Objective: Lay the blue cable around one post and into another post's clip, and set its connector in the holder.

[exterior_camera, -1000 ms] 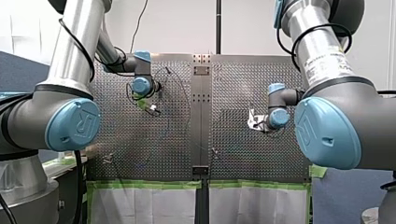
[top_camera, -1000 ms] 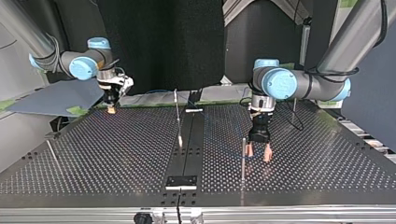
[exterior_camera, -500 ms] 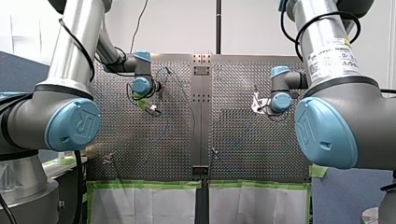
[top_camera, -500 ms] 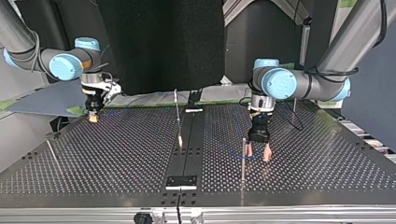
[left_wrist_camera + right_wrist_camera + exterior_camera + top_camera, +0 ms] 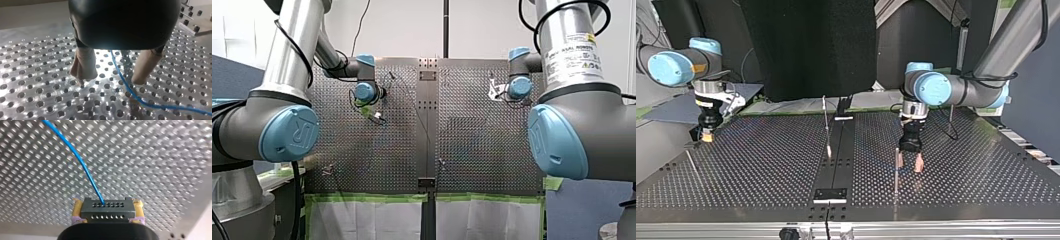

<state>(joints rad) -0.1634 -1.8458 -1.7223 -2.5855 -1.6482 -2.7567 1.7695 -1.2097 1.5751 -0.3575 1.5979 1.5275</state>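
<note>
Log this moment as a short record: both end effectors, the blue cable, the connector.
left end effector: open, pads down near the perforated table, astride the cable without gripping it
right end effector: shut on the connector, yellow pads on its two ends
blue cable: leaves the connector's face, passes between the left end effector's fingers
post: upright beside the left end effector
connector placement: held in the air, not in a holder

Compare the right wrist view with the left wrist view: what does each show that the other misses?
Only the right wrist view: my right claw shut on the connector, yellow pads at its sides. Only the left wrist view: my left claw open, beige fingers astride the blue cable. Both: that cable and the perforated table.
</note>
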